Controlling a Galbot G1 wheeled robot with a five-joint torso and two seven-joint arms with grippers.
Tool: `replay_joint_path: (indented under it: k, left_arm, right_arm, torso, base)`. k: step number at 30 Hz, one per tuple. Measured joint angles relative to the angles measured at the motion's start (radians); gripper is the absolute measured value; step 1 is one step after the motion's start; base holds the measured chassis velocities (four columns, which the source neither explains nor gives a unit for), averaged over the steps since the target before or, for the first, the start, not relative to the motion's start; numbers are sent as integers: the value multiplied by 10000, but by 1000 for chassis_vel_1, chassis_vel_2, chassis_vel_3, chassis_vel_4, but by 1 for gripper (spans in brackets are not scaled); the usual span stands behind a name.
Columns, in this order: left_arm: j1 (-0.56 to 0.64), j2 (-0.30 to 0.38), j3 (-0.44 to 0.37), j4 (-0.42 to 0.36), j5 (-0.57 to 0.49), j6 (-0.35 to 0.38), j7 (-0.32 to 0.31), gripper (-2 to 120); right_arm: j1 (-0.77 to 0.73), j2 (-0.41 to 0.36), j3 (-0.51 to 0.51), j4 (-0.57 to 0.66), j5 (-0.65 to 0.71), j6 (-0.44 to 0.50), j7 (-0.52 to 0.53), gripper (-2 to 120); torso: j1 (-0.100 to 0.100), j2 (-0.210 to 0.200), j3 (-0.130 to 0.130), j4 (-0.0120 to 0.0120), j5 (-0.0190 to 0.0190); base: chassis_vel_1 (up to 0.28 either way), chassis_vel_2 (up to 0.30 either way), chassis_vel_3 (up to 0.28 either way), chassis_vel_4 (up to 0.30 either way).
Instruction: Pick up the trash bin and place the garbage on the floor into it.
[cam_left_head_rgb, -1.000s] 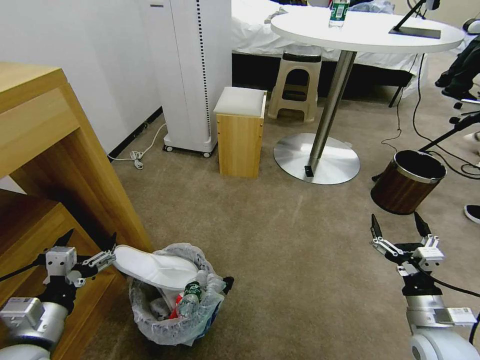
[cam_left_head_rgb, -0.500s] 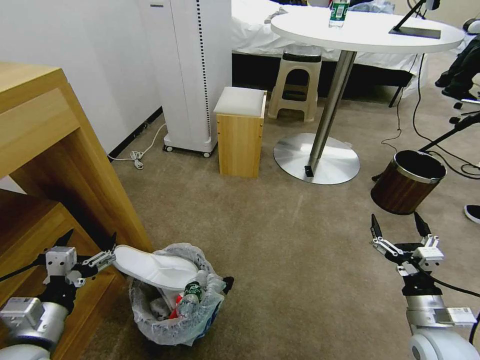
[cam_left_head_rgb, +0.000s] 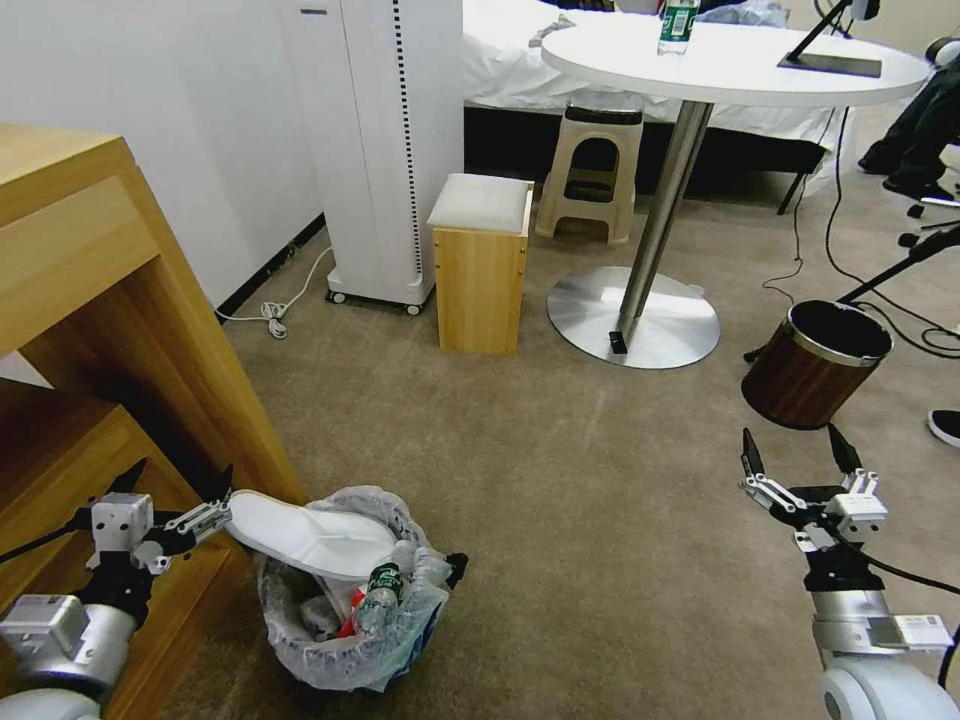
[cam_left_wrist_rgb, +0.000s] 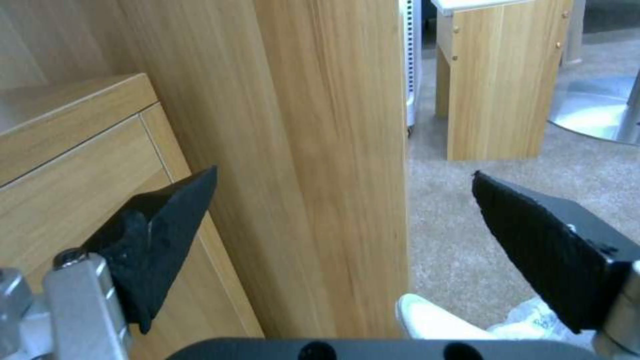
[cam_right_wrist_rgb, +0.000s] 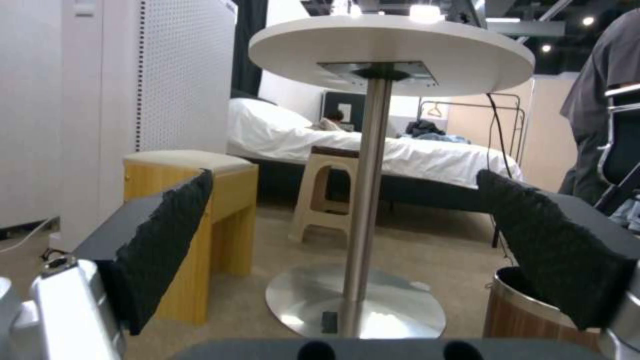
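The trash bin (cam_left_head_rgb: 340, 645), lined with a crinkled plastic bag, stands on the beige carpet floor (cam_left_head_rgb: 560, 500) near my left side. A white slipper (cam_left_head_rgb: 310, 535) lies across its rim, and a small bottle (cam_left_head_rgb: 380, 592) and red litter sit inside. My left gripper (cam_left_head_rgb: 180, 472) hangs open just left of the bin, beside the slipper's heel and against the wooden desk. In the left wrist view the left gripper (cam_left_wrist_rgb: 340, 175) holds nothing, with the slipper's tip (cam_left_wrist_rgb: 433, 322) below it. My right gripper (cam_left_head_rgb: 792, 440) is open and empty over bare carpet at the right.
A wooden desk (cam_left_head_rgb: 90, 300) crowds the left arm. A brown wood-grain bin (cam_left_head_rgb: 815, 365) stands just beyond the right gripper, also seen as the wood-grain bin (cam_right_wrist_rgb: 527, 310). A round table's steel base (cam_left_head_rgb: 633, 315), a wooden stool (cam_left_head_rgb: 482, 265) and floor cables (cam_left_head_rgb: 270, 315) lie ahead.
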Motion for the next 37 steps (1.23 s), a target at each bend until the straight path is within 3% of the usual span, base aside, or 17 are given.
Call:
replay_joint_path:
  k: [37]
  left_arm:
    - [0,0,0,0,0,0,0,100]
  right_arm:
    - [0,0,0,0,0,0,0,100]
  torso:
    - [0,-1,0,0,0]
  base:
    - [0,0,0,0]
